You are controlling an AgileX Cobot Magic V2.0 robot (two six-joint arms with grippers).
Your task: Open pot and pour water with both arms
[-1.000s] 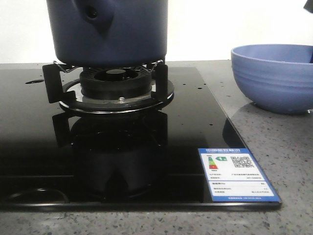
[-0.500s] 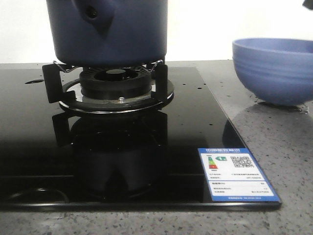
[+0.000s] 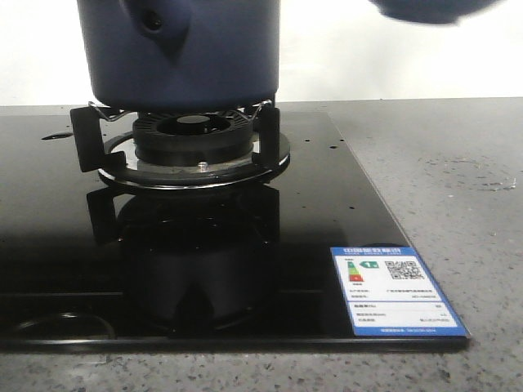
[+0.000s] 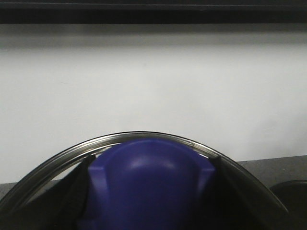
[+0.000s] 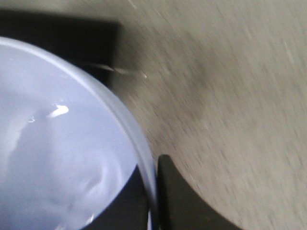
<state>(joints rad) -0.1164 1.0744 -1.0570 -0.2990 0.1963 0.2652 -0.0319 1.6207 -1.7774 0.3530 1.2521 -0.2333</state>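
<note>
Front view: the bowl (image 3: pixel 429 10) has risen off the surface (image 3: pixel 441 171) since a second ago; the pot (image 3: pixel 181 51) sits on the burner (image 3: pixel 193 137), heavy-looking.

Left wrist: my left tool pinches the lid knob (image 4: pixel 149 184).

Right wrist: my right tool (image 5: pixel 154 201) clamps the slippery bowl rim; I'd grip firmly.
</note>
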